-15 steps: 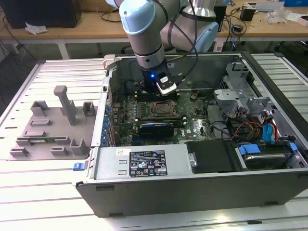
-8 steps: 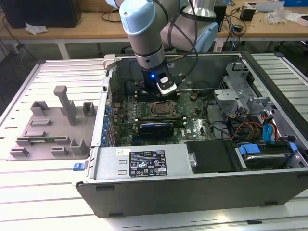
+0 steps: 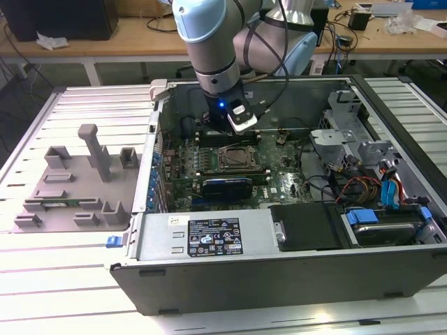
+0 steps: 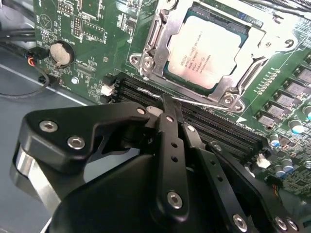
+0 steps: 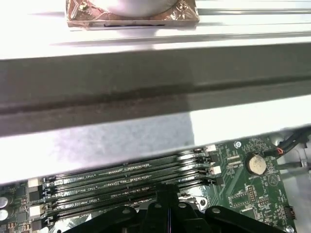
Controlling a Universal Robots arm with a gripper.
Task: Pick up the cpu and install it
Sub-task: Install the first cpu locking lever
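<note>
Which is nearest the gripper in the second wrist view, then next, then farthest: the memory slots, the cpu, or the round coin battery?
1. Memory slots: right at the tips of the gripper.
2. cpu: seated in the socket frame, just beyond the slots.
3. Coin battery: off to the side near the board's edge, farthest.

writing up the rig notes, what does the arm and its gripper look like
The arm has rounded silver-grey metal segments with pale blue joint caps. A black cable runs down along it, and a small blue light glows on the black wrist section beside a white-edged block. In the second wrist view the gripper is matte black, built from flat angular linkage plates joined by shiny round silver screws.
</note>
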